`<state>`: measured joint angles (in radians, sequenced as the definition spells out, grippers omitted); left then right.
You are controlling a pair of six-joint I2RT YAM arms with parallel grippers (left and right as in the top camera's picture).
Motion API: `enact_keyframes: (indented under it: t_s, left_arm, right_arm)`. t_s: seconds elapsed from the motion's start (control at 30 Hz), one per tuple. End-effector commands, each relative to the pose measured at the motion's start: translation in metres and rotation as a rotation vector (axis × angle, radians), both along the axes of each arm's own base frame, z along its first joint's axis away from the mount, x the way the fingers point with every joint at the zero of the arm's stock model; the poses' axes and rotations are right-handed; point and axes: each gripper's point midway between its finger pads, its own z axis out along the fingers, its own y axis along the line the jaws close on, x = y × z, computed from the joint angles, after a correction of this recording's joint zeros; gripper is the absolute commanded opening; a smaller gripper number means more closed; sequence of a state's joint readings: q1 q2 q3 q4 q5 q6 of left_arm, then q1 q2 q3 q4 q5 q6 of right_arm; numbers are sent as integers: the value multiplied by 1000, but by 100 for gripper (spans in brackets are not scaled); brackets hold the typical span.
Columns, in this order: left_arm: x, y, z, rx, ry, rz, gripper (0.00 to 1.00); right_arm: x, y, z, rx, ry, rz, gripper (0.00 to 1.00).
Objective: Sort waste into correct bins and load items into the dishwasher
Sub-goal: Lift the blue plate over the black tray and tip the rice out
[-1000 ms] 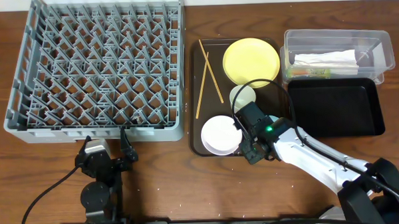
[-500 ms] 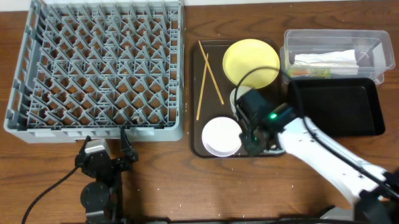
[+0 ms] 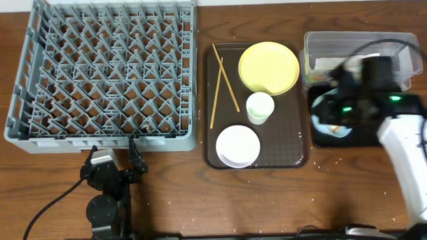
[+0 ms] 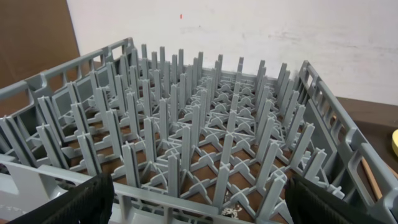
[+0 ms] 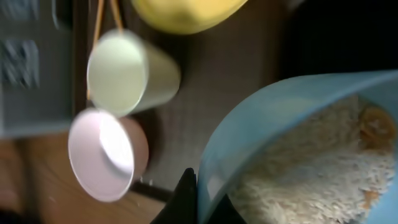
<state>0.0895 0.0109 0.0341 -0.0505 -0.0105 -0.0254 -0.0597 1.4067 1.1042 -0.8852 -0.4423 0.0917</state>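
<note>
Right hand (image 5: 191, 198), closed on the rim of the white bowl with light-blue outside (image 5: 249, 118), which holds rice (image 5: 305, 168). In the overhead view this hand and bowl are over the glossy black tray (image 3: 356, 138), just right of the brown serving tray (image 3: 286, 149); motion blur hides the bowl's exact tilt. The clear plastic tub (image 3: 325, 41) stands right of the serving tray, touching the far edge of the black tray. On the serving tray lie the yellow plate (image 3: 268, 67) at its far right corner, the small white cup (image 3: 260, 107) near its middle, the white bowl (image 3: 237, 145) at its near left corner, and two wooden chopsticks (image 3: 223, 84) along its left side. Left hand (image 3: 113, 153), fingers spread wide and empty, hovers above the counter well left of the serving tray, facing the near wall of the grey dish rack (image 3: 105, 74).
</note>
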Motion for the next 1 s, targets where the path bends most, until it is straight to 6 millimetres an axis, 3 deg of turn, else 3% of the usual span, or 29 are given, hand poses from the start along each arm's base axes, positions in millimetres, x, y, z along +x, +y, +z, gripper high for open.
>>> enact_keyframes:
  t_s: [0.0,0.13,0.4,0.53,0.77,0.97]
  left_arm:
    - [0,3,-18,5,45,15,89]
    - [0,3,-18,5,45,15,89]
    - [0,3,-18,5,45,15,89]
    - [0,3,-18,5,45,15,89]
    - [0,3,-18,5,45,15,89]
    - [0,3,-18,5,45,15,89]
  right_arm:
    - [13,-18,17,189,-66,-26,1]
    - [26,-44,17,346,-95,-87,1]
    - [45,-58,25,724,-196,-49,1]
    - [48,-70,15,795,-133,-130,1]
    - [57,-107,24,1090,-95,-251,1]
    - [59,-135,10,1166,-21,-377,1]
